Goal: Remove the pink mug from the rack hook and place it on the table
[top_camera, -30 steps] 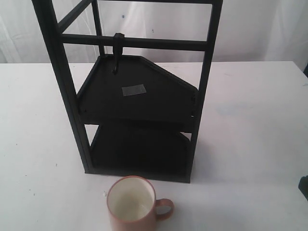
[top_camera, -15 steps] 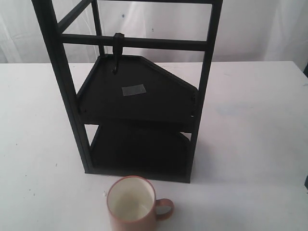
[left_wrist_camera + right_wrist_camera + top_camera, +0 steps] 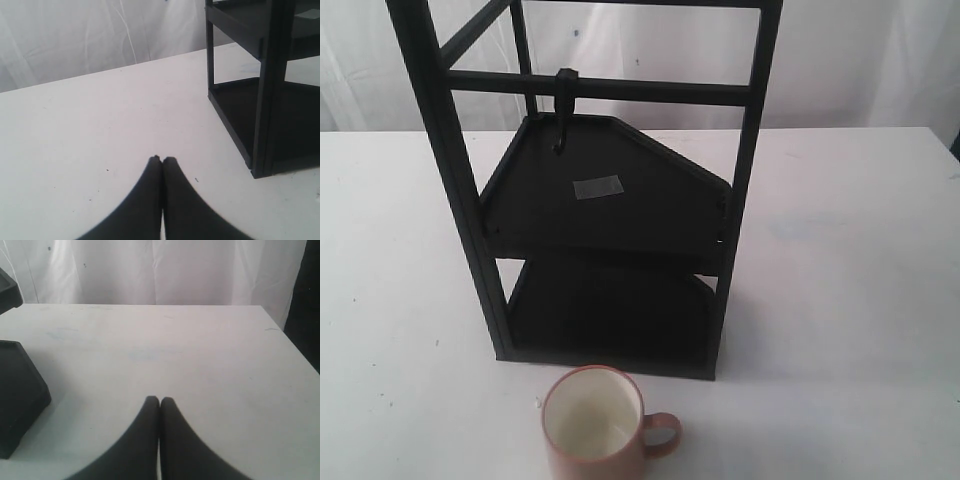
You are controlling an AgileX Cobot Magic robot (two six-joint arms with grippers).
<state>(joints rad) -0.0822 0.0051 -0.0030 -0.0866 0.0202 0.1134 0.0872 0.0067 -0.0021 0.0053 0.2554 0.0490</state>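
The pink mug (image 3: 597, 426) stands upright on the white table (image 3: 840, 300), just in front of the black rack (image 3: 605, 200), handle pointing right and cream inside showing. The rack hook (image 3: 563, 110) hangs bare from the horizontal bar. Neither gripper shows in the exterior view. In the left wrist view my left gripper (image 3: 162, 159) is shut with nothing in it, low over bare table (image 3: 100, 125) beside the rack's base (image 3: 260, 125). In the right wrist view my right gripper (image 3: 159, 400) is shut and empty over the table (image 3: 200, 350), away from the rack's shelf corner (image 3: 17, 390).
A small grey label (image 3: 597, 187) lies on the rack's upper shelf. White curtain (image 3: 860, 60) backs the table. The table's right edge (image 3: 295, 350) drops to a dark area in the right wrist view.
A dark shape at the exterior view's right edge has slid out of sight. The mug and the rack have not moved.
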